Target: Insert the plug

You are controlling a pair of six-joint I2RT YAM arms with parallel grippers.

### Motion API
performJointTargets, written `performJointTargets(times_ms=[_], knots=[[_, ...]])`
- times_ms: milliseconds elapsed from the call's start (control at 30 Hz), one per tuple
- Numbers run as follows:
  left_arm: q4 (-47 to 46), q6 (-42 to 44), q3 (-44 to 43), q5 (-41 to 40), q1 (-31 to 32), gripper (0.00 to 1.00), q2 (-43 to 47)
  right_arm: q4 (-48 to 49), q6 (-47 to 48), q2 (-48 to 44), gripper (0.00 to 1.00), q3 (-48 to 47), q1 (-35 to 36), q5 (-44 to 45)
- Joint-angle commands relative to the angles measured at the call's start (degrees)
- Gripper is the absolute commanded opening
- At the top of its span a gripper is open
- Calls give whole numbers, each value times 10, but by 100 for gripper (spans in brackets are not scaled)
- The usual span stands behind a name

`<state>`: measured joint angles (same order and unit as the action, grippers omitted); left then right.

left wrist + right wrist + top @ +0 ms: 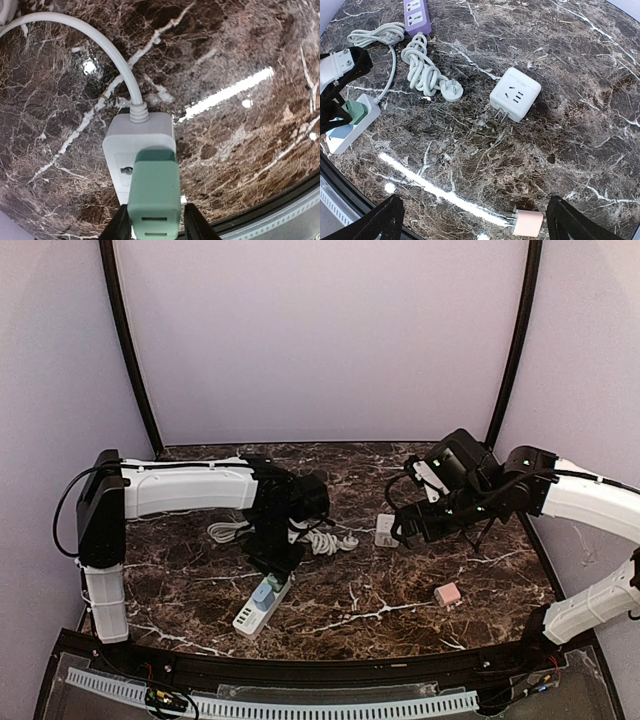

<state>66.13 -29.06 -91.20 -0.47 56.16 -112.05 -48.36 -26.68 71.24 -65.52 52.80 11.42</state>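
The green plug (154,197) stands upright in the socket at the cable end of the white power strip (142,132), which lies at the front left (262,606). My left gripper (154,225) straddles the plug from above. Its black fingers (196,225) stand just off the plug's sides, with a thin gap showing on the right. The plug (263,591) sits directly under that gripper (270,565) in the top view. My right gripper (477,222) hovers wide open over the right half of the table, holding nothing.
A white cube adapter (515,101) lies prongs-out mid-table, with a small pink charger (527,223) nearer the front right. A coiled white cable (422,70) and a purple power strip (416,15) lie behind the left arm. The table's front rail (330,670) is close to the white strip.
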Motion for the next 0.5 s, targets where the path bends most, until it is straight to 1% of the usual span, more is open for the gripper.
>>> performJointTargets(times_ms=[0, 100, 167, 300, 467], knots=[[12, 3, -19, -7, 2, 42, -22, -6, 7, -6, 99, -4, -5, 6], [34, 6, -43, -8, 1, 51, -22, -5, 10, -4, 99, -7, -5, 6], [47, 9, -57, -12, 1, 59, -20, -5, 11, -3, 99, -9, -5, 5], [75, 13, -94, -16, 1, 68, -18, -4, 17, 2, 99, -12, -5, 4], [110, 15, -150, -16, 0, 74, -13, 6, 32, 16, 99, -18, -5, 1]])
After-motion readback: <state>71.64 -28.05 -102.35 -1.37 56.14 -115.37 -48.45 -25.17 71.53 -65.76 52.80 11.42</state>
